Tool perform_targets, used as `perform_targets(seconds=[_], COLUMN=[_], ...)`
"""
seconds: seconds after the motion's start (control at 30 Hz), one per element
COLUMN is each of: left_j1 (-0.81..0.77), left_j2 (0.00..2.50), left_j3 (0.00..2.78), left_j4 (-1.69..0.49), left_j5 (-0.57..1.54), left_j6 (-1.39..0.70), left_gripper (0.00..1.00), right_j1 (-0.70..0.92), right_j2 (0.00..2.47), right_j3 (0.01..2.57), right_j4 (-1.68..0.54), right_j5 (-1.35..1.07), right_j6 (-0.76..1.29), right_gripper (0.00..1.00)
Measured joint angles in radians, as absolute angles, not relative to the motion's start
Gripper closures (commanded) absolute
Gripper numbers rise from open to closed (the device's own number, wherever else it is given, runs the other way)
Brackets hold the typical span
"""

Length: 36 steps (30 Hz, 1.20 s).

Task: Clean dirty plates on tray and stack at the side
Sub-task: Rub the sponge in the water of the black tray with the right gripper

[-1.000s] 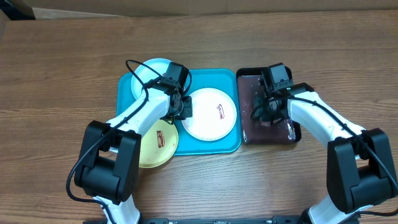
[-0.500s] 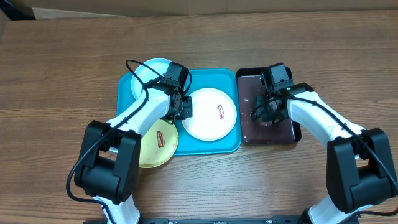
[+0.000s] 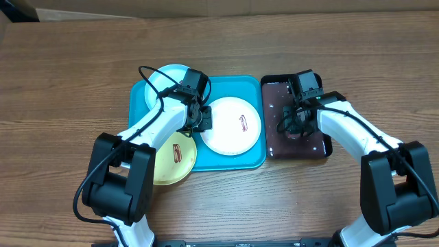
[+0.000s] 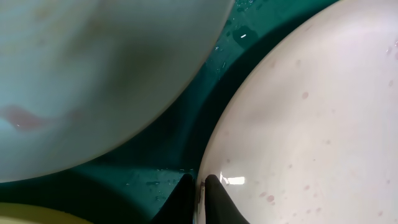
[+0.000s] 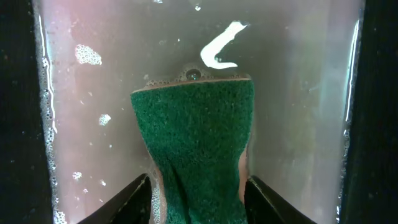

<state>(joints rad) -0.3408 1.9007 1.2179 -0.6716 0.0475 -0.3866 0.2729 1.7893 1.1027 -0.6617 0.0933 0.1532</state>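
while the left gripper is clamped on the left rim of the white plate, that plate lies in the right half of the turquoise tray, which sits about mid-desk; in the left wrist view the two fingertips pinch the rim from either side, and the plate's surface is speckled with small spots; the light cyan plate rests at the tray's far left corner, its edge overlapping the rim; the yellow-green plate lies at the near left corner, partly over the tray's rim and partly out over the desk, with a brown-red smear showing beside the left arm; the white plate carries a smear of the same colour toward its right side; just beside the tray's right edge stands the black tray, holding soapy, pinkish water; the right gripper is down in it, closed on a green sponge, whose far end meets the foamy water; bubbles cling along the black tray's left wall.
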Motion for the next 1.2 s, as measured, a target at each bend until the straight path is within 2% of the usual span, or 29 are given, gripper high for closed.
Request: perform_targets(seconds=[0.13,0.23,0.6,0.63,0.67,0.7,0.73,0.93,1.2], left_j1=[-0.341,-0.341,-0.341,-0.341,-0.341,-0.341,-0.341,-0.341,-0.341], left_j2=[1.901,1.901,1.901,1.901,1.901,1.901,1.901,1.901,1.901], left_j3=[1.218,1.218,1.218,1.218,1.218,1.218,1.218,1.218,1.218], left_j4=[-0.672,-0.672,-0.672,-0.672,-0.671,-0.670,-0.667,-0.664,-0.661], left_j5=[0.047,0.047,0.047,0.047,0.047,0.047,0.047,0.047,0.047], left_j6=[-0.387,-0.387,-0.387,-0.387,-0.387,-0.387,-0.387,-0.387,-0.387], left_gripper=[0.90,0.90,0.89,0.90,0.90,0.90,0.91,0.91,0.91], right_j1=[0.273,0.273,0.273,0.273,0.273,0.273,0.273,0.273,0.270], right_j2=[1.789,1.791,1.792,1.792,1.792,1.792,1.792,1.792,1.771], right_j3=[1.082,1.064,1.060,1.060,1.060,1.060,1.060,1.065,1.288], right_j4=[-0.633,-0.613,-0.629,-0.630,-0.630,-0.629,-0.630,-0.668,-0.942], right_j5=[0.093,0.094,0.094,0.093,0.093,0.092,0.088,0.066,0.056], right_j6=[0.153,0.151,0.152,0.152,0.152,0.154,0.157,0.152,0.134], right_gripper=[0.51,0.58,0.55,0.59,0.69,0.90,0.96,0.96,0.96])
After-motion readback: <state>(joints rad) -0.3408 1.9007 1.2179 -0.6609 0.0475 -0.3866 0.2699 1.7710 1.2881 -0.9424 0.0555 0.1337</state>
